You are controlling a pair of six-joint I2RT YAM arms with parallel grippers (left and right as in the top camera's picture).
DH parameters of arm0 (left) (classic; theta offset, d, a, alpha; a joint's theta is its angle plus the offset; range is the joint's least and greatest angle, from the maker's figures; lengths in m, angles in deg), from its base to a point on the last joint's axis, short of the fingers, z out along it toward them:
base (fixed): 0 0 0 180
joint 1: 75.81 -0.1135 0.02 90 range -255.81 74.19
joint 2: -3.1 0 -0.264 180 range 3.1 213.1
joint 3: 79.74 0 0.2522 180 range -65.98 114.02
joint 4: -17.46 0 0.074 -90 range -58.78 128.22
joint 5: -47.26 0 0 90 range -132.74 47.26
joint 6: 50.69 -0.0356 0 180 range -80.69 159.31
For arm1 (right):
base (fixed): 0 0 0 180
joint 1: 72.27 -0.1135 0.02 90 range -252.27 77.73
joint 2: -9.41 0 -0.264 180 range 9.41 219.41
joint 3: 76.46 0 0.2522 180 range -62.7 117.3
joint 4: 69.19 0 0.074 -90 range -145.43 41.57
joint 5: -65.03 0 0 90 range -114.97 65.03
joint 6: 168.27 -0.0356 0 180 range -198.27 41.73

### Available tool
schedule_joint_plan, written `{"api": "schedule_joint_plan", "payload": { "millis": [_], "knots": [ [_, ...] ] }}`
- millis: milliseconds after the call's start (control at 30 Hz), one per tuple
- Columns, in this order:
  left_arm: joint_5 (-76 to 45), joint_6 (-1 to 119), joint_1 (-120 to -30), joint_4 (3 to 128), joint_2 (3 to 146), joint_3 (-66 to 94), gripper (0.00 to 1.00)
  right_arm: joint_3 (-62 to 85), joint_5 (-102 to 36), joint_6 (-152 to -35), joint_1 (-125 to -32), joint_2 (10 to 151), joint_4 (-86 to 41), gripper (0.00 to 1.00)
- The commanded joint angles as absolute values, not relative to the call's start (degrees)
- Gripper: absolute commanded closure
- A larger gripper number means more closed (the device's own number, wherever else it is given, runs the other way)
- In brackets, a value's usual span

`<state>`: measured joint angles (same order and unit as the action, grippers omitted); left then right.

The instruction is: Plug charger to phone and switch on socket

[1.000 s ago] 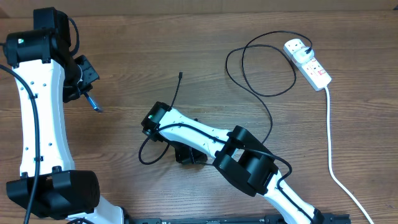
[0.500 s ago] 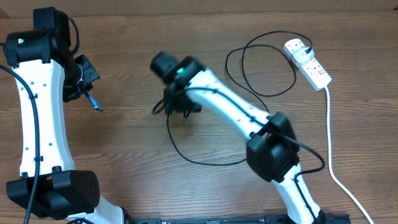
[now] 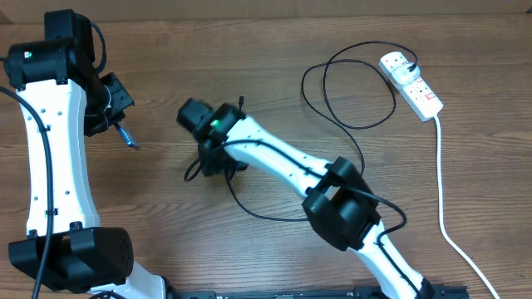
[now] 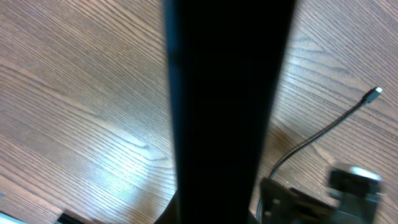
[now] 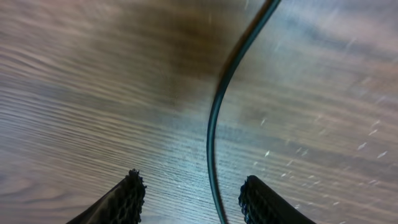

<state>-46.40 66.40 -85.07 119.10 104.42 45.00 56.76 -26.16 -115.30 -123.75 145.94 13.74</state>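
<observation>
My left gripper point(image 3: 117, 121) at the far left is shut on the phone point(image 3: 127, 139), which hangs edge-on in the overhead view. In the left wrist view the phone is a wide black bar point(image 4: 224, 93) with its screen hidden. The charger's black cable point(image 3: 362, 158) loops from its plug point(image 3: 405, 60) in the white socket point(image 3: 418, 90) across the table. Its connector tip point(image 3: 241, 100) lies free and also shows in the left wrist view point(image 4: 377, 92). My right gripper point(image 3: 218, 162) is open low over the table. In the right wrist view the cable point(image 5: 217, 112) runs between its fingers point(image 5: 193, 186), untouched.
The socket's thick white cord point(image 3: 441, 191) runs down the right side to the front edge. My right arm point(image 3: 283, 166) stretches across the middle of the wooden table. The blurred right gripper shows at the lower right of the left wrist view point(image 4: 311, 199).
My right arm swung from the front centre to the back, then settled a little left and nearer. The cable's loop near it shifted. My left arm and the phone have not moved.
</observation>
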Motion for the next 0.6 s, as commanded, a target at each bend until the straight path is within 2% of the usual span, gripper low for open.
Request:
{"api": "schedule_joint_plan", "payload": {
  "millis": [0, 133, 200, 300, 367, 567],
  "knots": [
    [-45.8, 66.5, -85.2, 118.8, 104.3, 45.8, 0.96, 56.3, -22.4, -119.5, -123.4, 147.9, 13.9, 0.52],
    [-45.7, 66.5, -85.2, 118.8, 104.3, 45.8, 0.96, 56.2, -23.6, -120.2, -123.4, 150.2, 14.4, 0.57],
    [-45.7, 66.5, -85.2, 118.8, 104.3, 45.8, 0.96, 56.2, -25.1, -120.2, -123.4, 151.4, 15.0, 0.69],
    [-45.7, 66.5, -85.2, 118.8, 104.3, 45.8, 0.96, 56.2, -26.4, -120.2, -123.4, 151.6, 16.2, 0.81],
    [-45.7, 66.5, -85.2, 118.8, 104.3, 45.8, 0.96, 56.2, -26.4, -120.3, -123.5, 151.6, 17.3, 0.94],
    [-45.7, 66.5, -85.2, 118.8, 104.3, 45.8, 0.96, 56.1, -26.6, -120.3, -123.6, 151.6, 26.2, 0.96]
  ]
}}
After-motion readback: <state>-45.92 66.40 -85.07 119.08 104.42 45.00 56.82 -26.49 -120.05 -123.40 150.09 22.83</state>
